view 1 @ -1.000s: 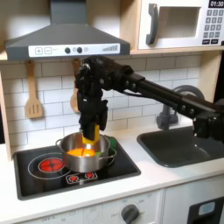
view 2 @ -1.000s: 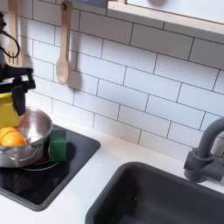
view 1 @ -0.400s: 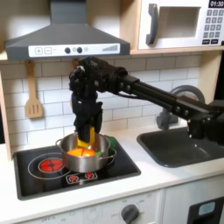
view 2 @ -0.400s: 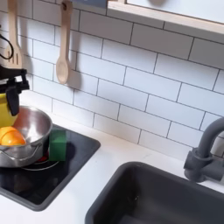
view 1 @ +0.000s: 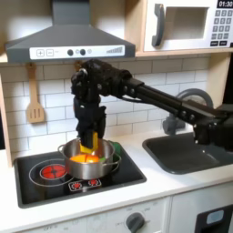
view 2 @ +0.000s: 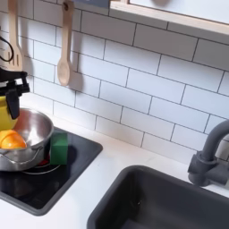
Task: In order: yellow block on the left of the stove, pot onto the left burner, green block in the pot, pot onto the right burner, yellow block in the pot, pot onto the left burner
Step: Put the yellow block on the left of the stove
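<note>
A: Pot — steel, on the stove, covering the right burner. In the first exterior view it sits at about 3 o'clock from the left burner, whose bright red middle is bare. What is nearest the camera?

B: The stove's front edge, with small red knob marks. Behind those marks comes the pot. Orange piece visible inside it; in the second exterior view the same orange piece lies against the pot's inner wall.

A: Green block?

B: Green block stands on the black stove surface just beside the pot's outer wall, at about 3 o'clock from the pot in the second exterior view. It looks to touch the rim, cannot confirm.

A: Gripper state?

B: Gripper points down over the pot's far side, fingers clamped on the yellow block. Block is at rim height, partly below it. In the second exterior view the yellow block shows under the gripper at the picture's left edge.

A: Farther back?

B: White tile wall; a wooden spoon hangs on it. A dark sink lies at 3 o'clock from the stove in the first exterior view.
</note>
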`<state>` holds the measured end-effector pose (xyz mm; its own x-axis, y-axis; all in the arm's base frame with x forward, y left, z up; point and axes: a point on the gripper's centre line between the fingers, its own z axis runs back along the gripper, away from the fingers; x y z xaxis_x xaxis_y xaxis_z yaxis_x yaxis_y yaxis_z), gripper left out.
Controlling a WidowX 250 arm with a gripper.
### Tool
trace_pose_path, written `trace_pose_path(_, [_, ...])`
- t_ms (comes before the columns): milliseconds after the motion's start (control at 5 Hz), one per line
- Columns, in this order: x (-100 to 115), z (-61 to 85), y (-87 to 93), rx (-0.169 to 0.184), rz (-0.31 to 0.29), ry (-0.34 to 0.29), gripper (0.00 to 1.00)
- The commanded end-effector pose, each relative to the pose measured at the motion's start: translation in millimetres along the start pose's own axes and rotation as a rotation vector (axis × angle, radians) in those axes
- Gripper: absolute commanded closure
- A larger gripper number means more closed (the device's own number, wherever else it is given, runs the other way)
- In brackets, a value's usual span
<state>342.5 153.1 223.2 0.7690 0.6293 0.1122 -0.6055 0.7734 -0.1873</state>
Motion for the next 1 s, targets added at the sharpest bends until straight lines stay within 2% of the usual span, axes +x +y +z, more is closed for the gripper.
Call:
trace_pose_path(0, [4.9, 13.8, 5.1, -0.016, 0.022, -0.019, 1.00])
trace_pose_path(400, [11.1, 15.3, 19.9, -0.004, 0.052, -0.033, 1.00])
trace_pose_path(600, [16.8, 8.7, 30.2, 0.009, 0.069, -0.020, 1.00])
trace_pose_path(800, [20.0, 6.5, 32.5, 0.012, 0.074, -0.017, 1.00])
